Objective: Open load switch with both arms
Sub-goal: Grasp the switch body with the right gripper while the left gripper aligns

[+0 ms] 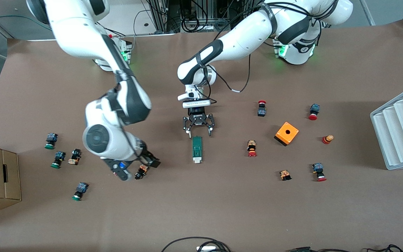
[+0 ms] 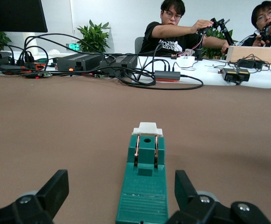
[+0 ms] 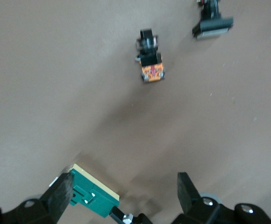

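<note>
Front view: load switch (image 1: pixel 197 149) lies flat mid-table (image 1: pixel 222 210). Left hand (image 1: pixel 198 130) sits open at its end farther from the camera, evidently to brace it.

Left wrist view: fingers (image 2: pixel 186 189) straddle the green body.

Right wrist view: right hand (image 3: pixel 121 198) open, empty, above brown paper covering.

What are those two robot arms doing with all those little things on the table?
They are about to work on the load switch, the slim green bar lying mid-table. The left gripper is open, right at the bar's end toward the robots, with nothing held. The right gripper is open too, well above the table toward the right arm's end, next to a small push button. Other buttons and an orange box lie scattered around.
</note>
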Motion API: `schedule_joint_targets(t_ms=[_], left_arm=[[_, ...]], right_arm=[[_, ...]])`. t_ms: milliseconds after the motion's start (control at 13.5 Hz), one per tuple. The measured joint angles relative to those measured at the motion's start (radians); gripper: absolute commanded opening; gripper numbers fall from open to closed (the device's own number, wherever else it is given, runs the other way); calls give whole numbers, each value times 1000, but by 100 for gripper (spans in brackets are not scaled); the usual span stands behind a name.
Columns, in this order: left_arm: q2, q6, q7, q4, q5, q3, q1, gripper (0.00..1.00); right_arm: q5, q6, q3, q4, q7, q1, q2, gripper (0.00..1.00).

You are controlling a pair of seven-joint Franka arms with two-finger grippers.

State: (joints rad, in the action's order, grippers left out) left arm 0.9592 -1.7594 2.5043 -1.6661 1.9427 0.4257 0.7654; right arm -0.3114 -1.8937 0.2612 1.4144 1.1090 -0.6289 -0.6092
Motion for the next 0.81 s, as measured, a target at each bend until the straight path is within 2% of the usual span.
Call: schedule_joint_targets(t_ms=[221,664,812], left_arm=[[19,2,-49,25,0,0,0,100],[63,4,-87,90,1,1,3,100],[69,24,-87,107,6,1,5,100]], right_arm=[[-46,-15,65,-54,168,-101,-79,100],[-61,-143,70,-93,563,-178,-134,100],[-61,-157,64,-94,640,-193,-151,100]])
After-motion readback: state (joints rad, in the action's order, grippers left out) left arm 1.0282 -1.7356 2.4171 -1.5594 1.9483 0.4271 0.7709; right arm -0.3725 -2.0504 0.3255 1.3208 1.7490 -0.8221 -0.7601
